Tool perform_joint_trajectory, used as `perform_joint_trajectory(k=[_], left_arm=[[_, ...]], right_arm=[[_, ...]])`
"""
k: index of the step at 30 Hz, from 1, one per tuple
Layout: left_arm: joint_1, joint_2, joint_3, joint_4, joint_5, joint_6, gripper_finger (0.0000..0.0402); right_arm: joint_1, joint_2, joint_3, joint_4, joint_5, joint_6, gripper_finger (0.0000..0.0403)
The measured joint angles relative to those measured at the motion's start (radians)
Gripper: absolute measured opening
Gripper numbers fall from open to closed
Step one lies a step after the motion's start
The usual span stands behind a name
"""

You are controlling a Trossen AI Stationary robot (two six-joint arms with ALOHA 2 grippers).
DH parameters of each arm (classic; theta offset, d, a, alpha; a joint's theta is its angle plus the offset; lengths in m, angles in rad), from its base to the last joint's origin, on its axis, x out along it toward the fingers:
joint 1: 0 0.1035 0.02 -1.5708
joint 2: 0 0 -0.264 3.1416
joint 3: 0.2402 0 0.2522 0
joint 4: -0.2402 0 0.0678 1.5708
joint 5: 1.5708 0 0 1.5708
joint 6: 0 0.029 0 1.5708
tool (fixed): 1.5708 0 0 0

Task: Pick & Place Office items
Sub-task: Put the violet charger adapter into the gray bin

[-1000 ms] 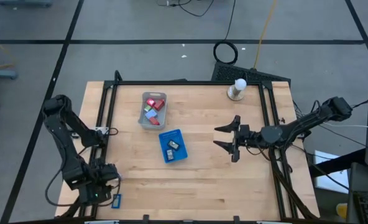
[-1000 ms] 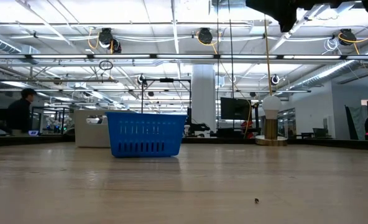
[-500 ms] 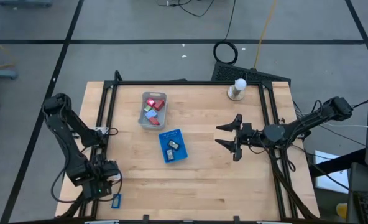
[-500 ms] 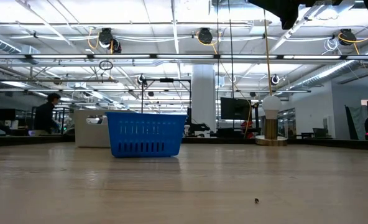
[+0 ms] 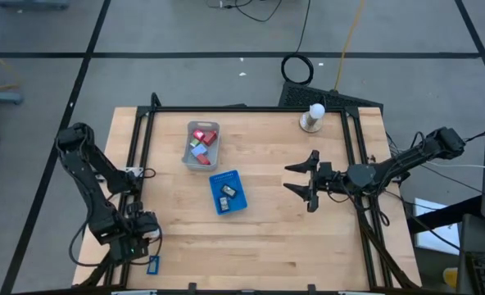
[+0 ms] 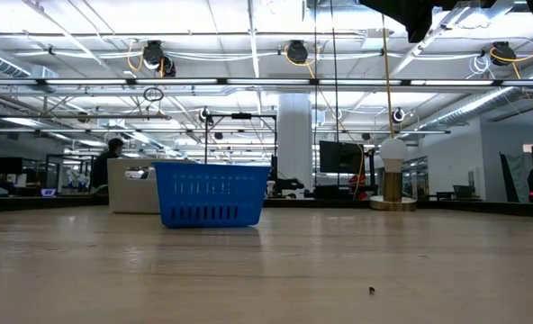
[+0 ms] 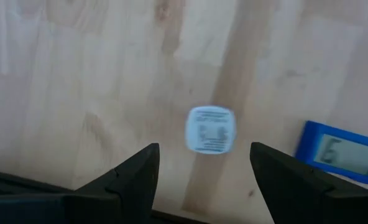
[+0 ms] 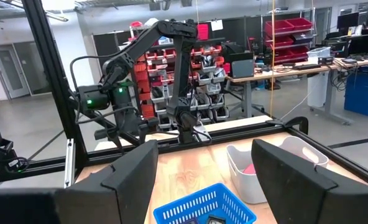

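High view shows most office items point(image 5: 201, 145) still heaped in the grey tray point(image 5: 210, 125) toward the table's far edge, a couple in the blue basket point(image 5: 236, 203) mid-table, while the right gripper point(image 5: 299, 182) hovers spread and empty beside it, so most sorting remains.

lab/workshop | red parts bins point(image 8: 283, 34); desks point(image 8: 277, 74); monitors point(image 6: 338, 157); ceiling rails point(image 6: 248, 83)

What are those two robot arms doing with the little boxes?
Right now neither arm holds anything. The right gripper hangs open in the air over the wooden table, pointing toward the blue basket, which has a few small pieces in it. The grey tray holds more office items in red and pale blue. The left gripper is moving down, open, low at the table's front left corner, over a small pale blue piece.
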Motion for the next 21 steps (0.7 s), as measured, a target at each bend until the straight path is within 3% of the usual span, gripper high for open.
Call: perform_joint_trajectory(k=[21], left_arm=[[0.077, 0.0, -0.142, 0.207, 0.01, 0.067, 0.025]], right_arm=[[0.0, 0.0, 0.0, 0.0, 0.001, 0.0, 0.0251]])
